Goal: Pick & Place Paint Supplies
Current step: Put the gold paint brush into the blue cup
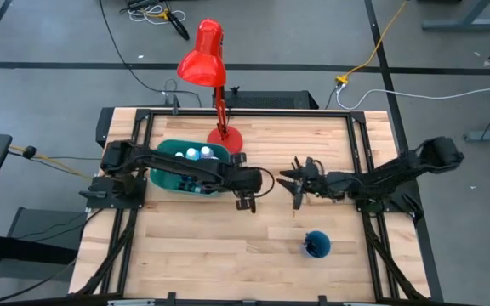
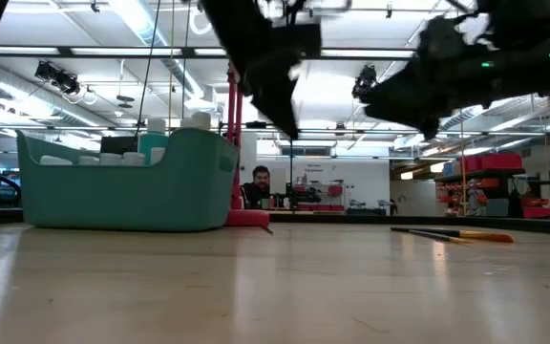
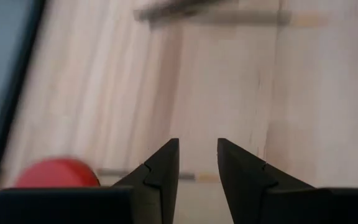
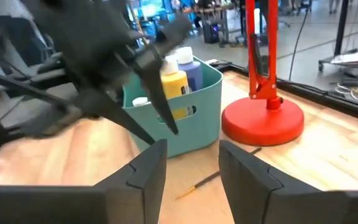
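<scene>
- Paint supplies: small white-capped paint bottles (image 1: 196, 154), among them a yellow one, stand upright and packed together inside the teal rectangular plastic bin (image 1: 162, 151), evidently the collecting point.
- Thin dark long-handled paintbrushes (image 2: 452, 233) lie flat on the bare wooden table (image 1: 202, 246), outside the bin; judged outstanding.
- Small round blue cup (image 1: 316, 245) stands alone near the table's front, away from both arms.
- Red desk lamp base (image 4: 263, 120) sits just beside the bin.
- Left gripper (image 1: 246, 202) reaches out over the bin and hangs above open table, fingers (image 3: 163, 171) slightly apart, holding nothing.
- Right gripper (image 1: 296, 189) stretches toward the centre, facing the left one, fingers (image 4: 145, 174) apart and empty.
</scene>
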{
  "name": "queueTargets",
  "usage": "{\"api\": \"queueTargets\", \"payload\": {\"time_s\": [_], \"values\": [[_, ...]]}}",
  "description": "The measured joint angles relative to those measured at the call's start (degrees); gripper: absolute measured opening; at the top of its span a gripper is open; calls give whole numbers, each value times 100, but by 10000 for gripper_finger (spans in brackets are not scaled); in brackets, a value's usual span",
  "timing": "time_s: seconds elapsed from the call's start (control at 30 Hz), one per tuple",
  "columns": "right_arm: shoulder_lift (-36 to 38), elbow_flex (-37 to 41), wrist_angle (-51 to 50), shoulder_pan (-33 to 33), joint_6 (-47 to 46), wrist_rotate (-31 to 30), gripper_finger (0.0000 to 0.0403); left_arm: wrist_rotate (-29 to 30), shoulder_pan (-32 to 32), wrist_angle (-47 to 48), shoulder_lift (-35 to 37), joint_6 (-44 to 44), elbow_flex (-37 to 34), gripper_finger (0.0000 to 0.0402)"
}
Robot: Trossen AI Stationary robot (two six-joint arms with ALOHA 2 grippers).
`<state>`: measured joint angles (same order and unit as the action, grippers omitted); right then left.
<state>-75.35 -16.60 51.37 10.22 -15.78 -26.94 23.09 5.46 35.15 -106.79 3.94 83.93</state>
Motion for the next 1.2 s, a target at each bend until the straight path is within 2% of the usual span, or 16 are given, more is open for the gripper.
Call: {"api": "queueTargets", "payload": {"time_s": [0.2,0.37,0.5,0.73,0.9,1.03,1.2], "values": [[-1370,-1125,-209,-149,377,-292,150,515,229,143,491,-38,60,114],[-2434,-1986,-623,-362,-21,-712,150,966,389,687,961,250,58,114],[-3253,-2701,-831,-556,-220,-488,150,1263,534,843,1177,380,58,114],[-4351,-3811,-1404,-751,-756,-62,150,1342,767,1053,1223,550,58,114],[-4763,-4165,-2186,-775,-943,-604,150,1341,880,1231,1223,759,34,114],[-4842,-4173,-2230,-778,-1037,-985,150,1353,961,1334,1221,877,34,114],[-4840,-4164,-2334,-849,-1215,-761,150,1354,994,1417,1221,936,27,114]]}}
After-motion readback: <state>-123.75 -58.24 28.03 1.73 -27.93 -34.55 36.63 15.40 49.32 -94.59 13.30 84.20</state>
